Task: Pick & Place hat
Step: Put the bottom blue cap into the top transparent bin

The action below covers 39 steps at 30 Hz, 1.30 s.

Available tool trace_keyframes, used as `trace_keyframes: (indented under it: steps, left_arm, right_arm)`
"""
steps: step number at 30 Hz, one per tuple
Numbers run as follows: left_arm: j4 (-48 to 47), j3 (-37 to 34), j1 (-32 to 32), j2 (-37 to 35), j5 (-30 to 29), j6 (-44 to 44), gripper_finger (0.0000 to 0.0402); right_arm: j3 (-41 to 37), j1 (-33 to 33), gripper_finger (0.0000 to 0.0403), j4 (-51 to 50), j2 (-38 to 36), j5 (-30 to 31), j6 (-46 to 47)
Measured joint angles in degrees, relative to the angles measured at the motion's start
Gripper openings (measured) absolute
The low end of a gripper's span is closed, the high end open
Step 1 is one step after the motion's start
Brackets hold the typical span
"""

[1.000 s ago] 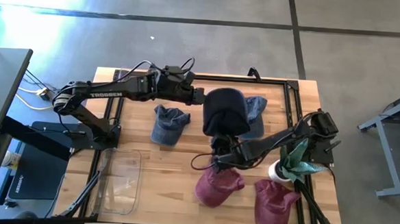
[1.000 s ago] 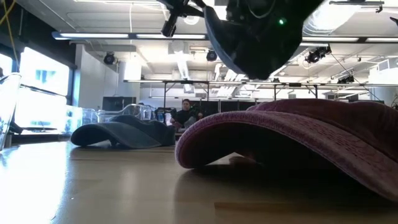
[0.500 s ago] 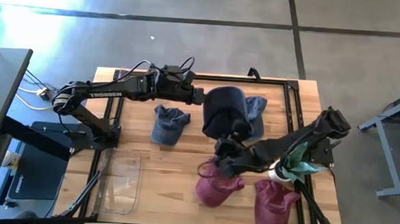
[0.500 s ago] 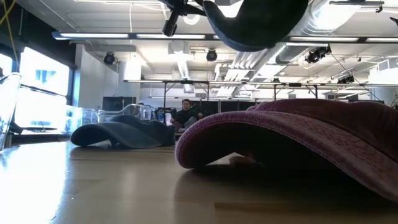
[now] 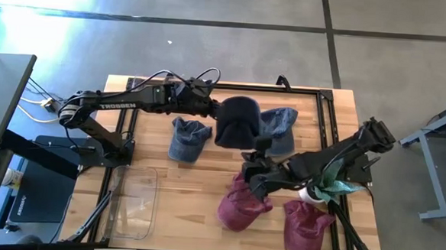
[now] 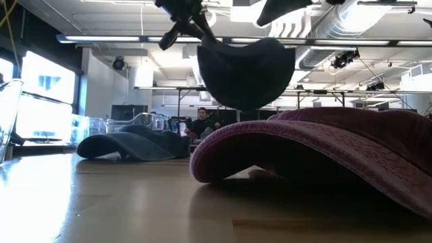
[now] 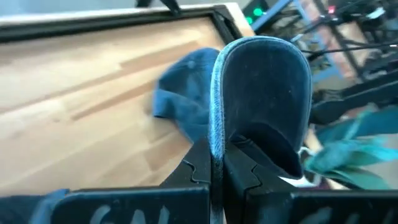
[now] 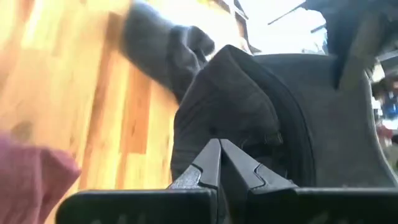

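A dark navy hat hangs above the table's middle from my left gripper, which is shut on it and reaches in from the left. In the low view the hat sags like a bowl, clear of the table. My right gripper is shut and slants down toward the hat's near side from the right; whether it touches the cloth I cannot tell. My left gripper pinches the hat's pale stitched edge between its two fingers, coming from the table's left and slanting down. The hat hangs beyond and below the fingers, lifted clear of the table.
A blue denim cap lies left of the held hat and a blue-grey one partly under it. Two maroon hats lie near the front edge. A clear plastic bin stands front left, a white cup with green leaves front right.
My right gripper has risen from low under the hat and rolled, staying shut. My left gripper has tipped down and rolled, and the hat has swung a little toward the table's left and now hangs lower.
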Motion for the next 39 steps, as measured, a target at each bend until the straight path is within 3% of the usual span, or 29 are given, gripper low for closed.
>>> trace_keyframes:
  steps: [6,11,16,21,23,29,34,39]
  left_arm:
    - [-5.1,0.0,0.0,0.0,-2.6,1.7,0.0]
    - [-7.0,0.0,0.0,0.0,-1.7,3.2,0.0]
    - [-7.5,0.0,0.1,0.0,2.0,4.1,0.0]
    - [-7.6,0.0,1.8,0.0,8.7,3.9,0.0]
    - [-7.3,0.0,3.2,1.3,13.0,2.5,0.0]
    - [-4.4,0.0,5.9,8.5,21.1,-1.5,0.0]
    - [-3.0,-0.1,5.7,15.0,21.8,-3.7,0.0]
    - [-2.0,-0.1,5.7,18.9,21.2,-4.9,0.0001]
  right_arm:
    - [2.1,-2.1,0.0,-3.9,-2.8,3.3,19.1]
    - [4.0,-3.8,0.0004,-10.3,-8.1,-2.4,29.8]
    - [3.9,-5.9,0.0051,-14.3,-12.6,-15.8,24.7]
    - [3.8,-7.5,0.014,-13.1,-10.9,-34.3,10.5]
    - [3.8,-7.5,0.0178,-12.6,-9.1,-37.9,5.5]
    - [3.8,-5.6,0.0251,-9.4,-3.3,-36.2,4.4]
    - [3.8,-2.3,0.0257,-10.9,-2.2,-36.1,14.1]
    - [3.8,1.8,0.0245,-11.4,-2.6,-35.5,18.2]
